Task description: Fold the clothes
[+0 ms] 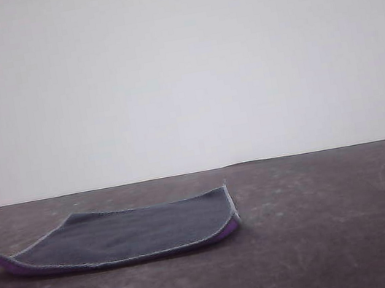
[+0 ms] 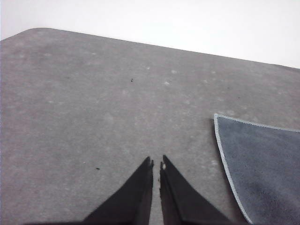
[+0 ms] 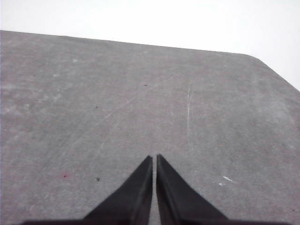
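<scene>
- The front view shows the whole cloth lying unfolded on the grey table, dark grey face up, to the left of the table's middle.
- In that view the cloth's near edge and both near corners curl up off the table, baring a strip of the bright purple underside along the light grey stitching.
- The left wrist view shows one corner of the cloth, with the dark face and pale edging visible; the rest is cut off by the picture's border, and no purple can be seen here.
- The left claw hovers over bare table just beside the cloth's stitched edge, not touching it; its two dark fingers are pressed nearly together with a thin slit between, and they grip nothing.
- The right claw is likewise closed to a hairline slit and empty, over scuffed, scratched table well apart from the cloth.
</scene>
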